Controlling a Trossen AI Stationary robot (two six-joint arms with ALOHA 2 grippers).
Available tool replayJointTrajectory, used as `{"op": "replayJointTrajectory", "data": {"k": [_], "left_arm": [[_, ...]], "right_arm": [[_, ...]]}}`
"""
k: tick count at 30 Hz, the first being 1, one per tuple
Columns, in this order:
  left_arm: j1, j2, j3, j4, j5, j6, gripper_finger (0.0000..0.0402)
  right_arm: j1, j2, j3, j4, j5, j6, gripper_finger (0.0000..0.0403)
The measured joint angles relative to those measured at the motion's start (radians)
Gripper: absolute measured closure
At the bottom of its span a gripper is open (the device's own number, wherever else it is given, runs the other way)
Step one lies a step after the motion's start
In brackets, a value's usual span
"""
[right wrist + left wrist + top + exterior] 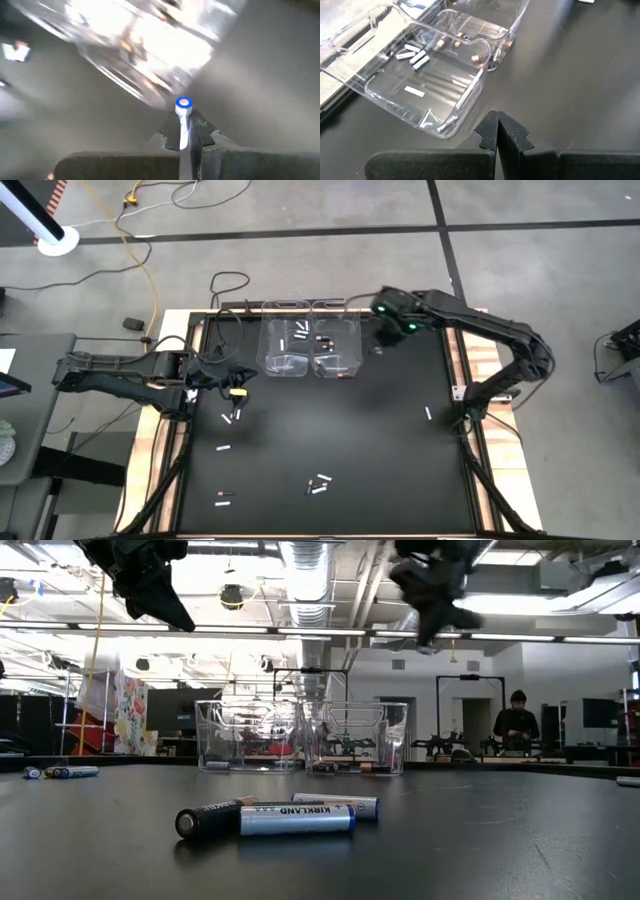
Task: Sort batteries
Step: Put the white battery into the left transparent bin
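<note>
Batteries [318, 484] lie loose on your table [390, 440], some in the bins [308, 350]. Your right gripper [187, 134], at one o'clock, pinches one battery [183, 120]. Your left gripper [497, 131], at nine o'clock, is clenched, empty.

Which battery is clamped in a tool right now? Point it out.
The white battery with the blue-ringed end, upright between the right tool's fingers near the bins. Every other battery lies loose on the table or in a bin.

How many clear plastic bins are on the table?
2. Both stand side by side at the table's far edge: the left bin holds white batteries, the right bin holds dark ones. No other bin shows in any view.
</note>
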Motion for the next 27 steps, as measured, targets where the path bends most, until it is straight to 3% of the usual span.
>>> {"op": "replayJointTrajectory", "data": {"k": [15, 22, 27], "left_arm": [[0.000, 0.000, 0.000, -0.002, 0.000, 0.000, 0.0401], [0.000, 0.000, 0.000, -0.008, 0.000, 0.000, 0.0401], [0.000, 0.000, 0.000, -0.008, 0.000, 0.013, 0.0401]], "right_arm": [[0.102, 0.598, 0.561, 0.428, -0.010, -0.256, 0.0389], [0.104, 0.822, 0.694, 0.484, -0.013, -0.324, 0.0372], [0.095, 0.912, 0.712, 0.471, -0.014, -0.321, 0.0363]]}}
